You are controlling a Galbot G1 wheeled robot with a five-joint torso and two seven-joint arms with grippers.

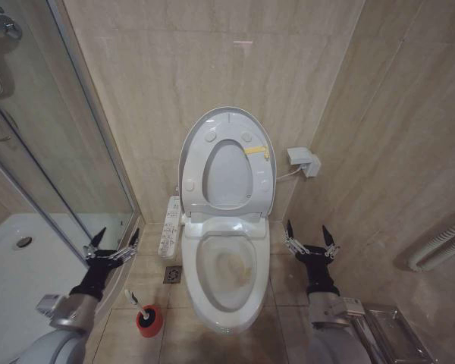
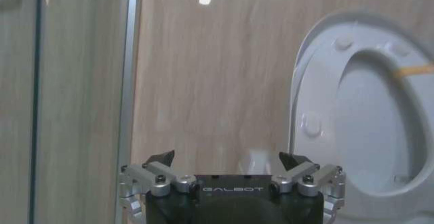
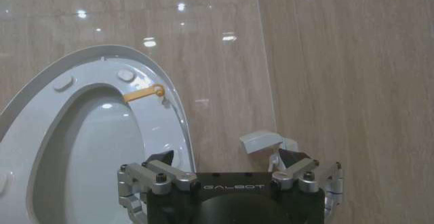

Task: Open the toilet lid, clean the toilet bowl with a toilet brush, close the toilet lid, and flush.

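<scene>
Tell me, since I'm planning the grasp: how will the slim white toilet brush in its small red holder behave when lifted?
The slim white toilet brush leans slanted in its small round red holder, so it probably sits loose and lifts free. The handle looks straight and stiff, likely light, perhaps slippery. The holder's narrow base may tip if the handle is dragged sideways.

One toilet bowl (image 1: pixel 226 282); one toilet lid (image 1: pixel 191 152); one toilet brush (image 1: pixel 136 302); one red holder (image 1: pixel 149 321); two grippers: left gripper (image 1: pixel 114 239), right gripper (image 1: pixel 309 234).

"GALBOT" on left gripper (image 2: pixel 226 159) and right gripper (image 3: pixel 226 158)
</scene>
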